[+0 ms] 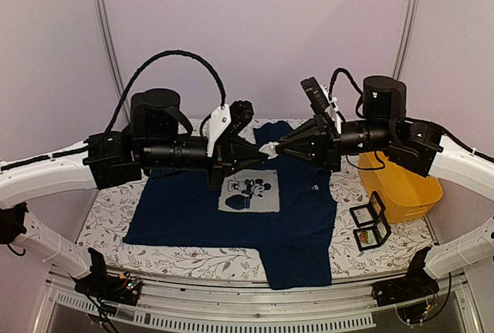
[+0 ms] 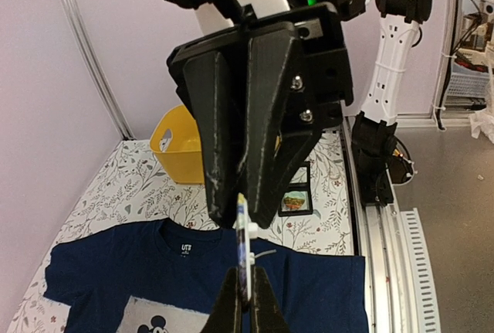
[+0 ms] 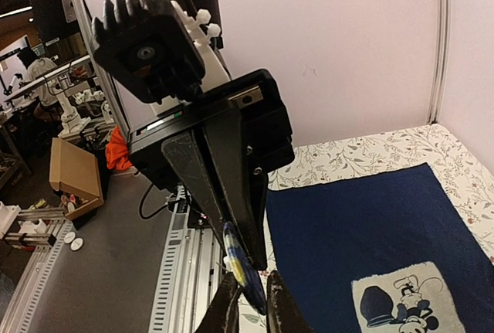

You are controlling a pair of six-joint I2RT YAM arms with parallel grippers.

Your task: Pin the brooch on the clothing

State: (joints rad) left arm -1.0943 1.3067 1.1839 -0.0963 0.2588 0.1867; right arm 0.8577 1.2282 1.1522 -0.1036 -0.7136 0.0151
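Yellow plastic bin (image 1: 397, 186) parked by the desk's right edge, toward the far corner. Just nearer along that same edge, a couple of small black-framed clear boxes (image 1: 370, 223), something colourful inside one. Pale floral-print cover (image 1: 108, 217) all over the desk. Down on the floor beyond, an open cardboard box (image 3: 73, 174).

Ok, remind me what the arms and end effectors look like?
Left arm and right arm: white links, black joint housings. A black cable loops over the left one, which also carries a white bracket. Left end effector and right end effector are black, tapering to wedge-shaped fingers.
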